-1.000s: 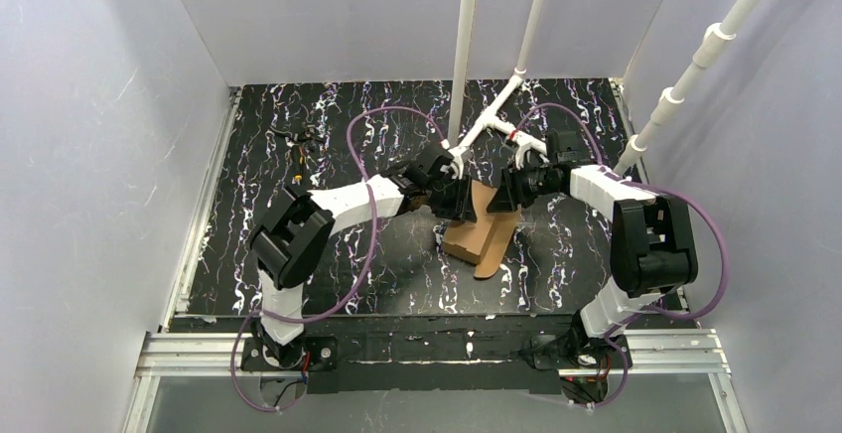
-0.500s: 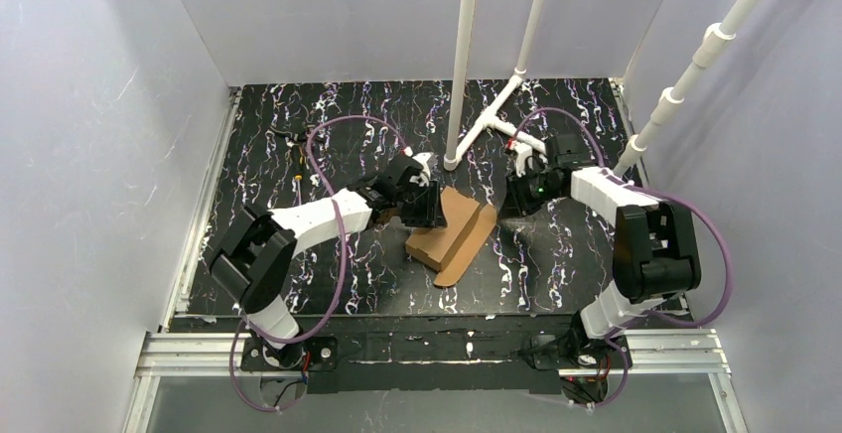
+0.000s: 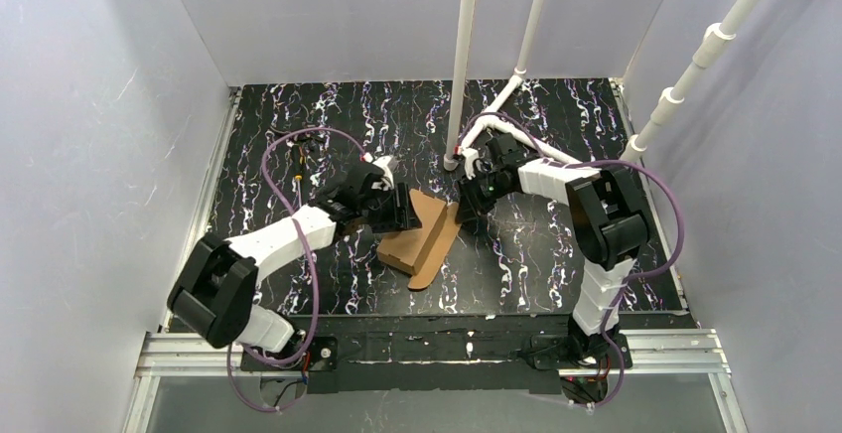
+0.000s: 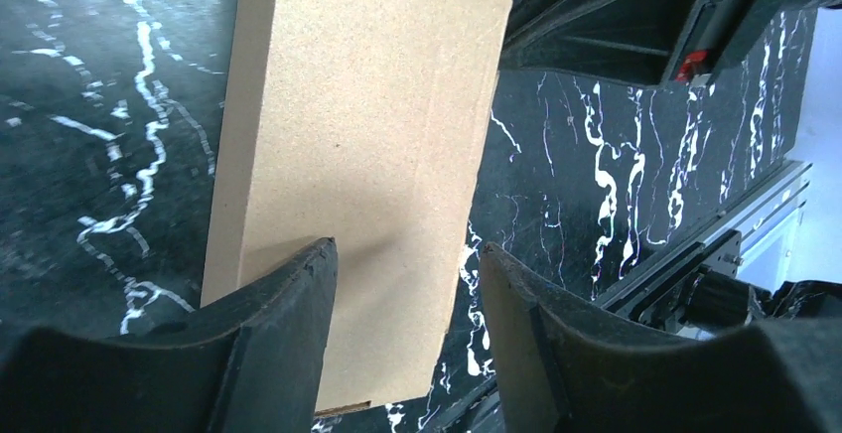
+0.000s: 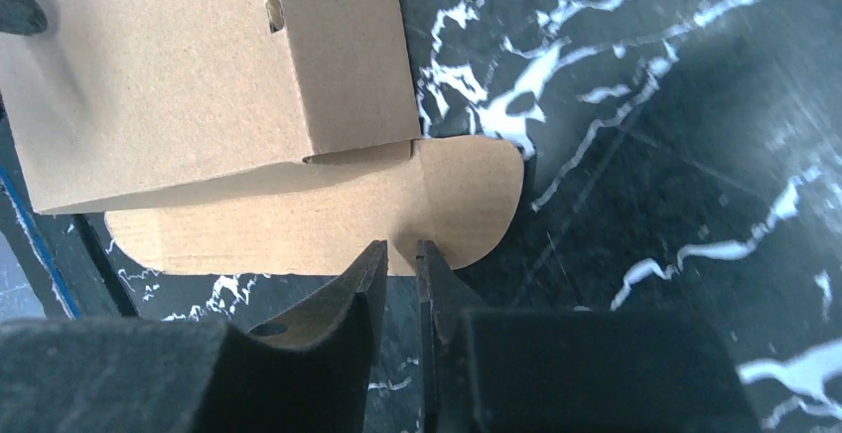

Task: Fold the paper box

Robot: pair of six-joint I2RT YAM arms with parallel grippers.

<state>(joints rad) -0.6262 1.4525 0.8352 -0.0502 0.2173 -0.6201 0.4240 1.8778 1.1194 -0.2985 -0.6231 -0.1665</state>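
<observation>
Box: the paper box lies just left of centre in the top view, on the black marbled table, between both grippers.
Done: the body looks folded into a rectangular shell.
Left to do: the rounded flap lies flat, apparently not yet tucked.
Left arm: it reaches in from the lower left; the left gripper sits over a panel's end, jaws apart, clasping nothing.
Right arm: it is bent in from the right; the right gripper is at the flap's edge, jaws almost together, nothing pinched.

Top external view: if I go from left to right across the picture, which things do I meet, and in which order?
left arm's elbow → left claw → paper box → right claw → right arm's elbow
</observation>
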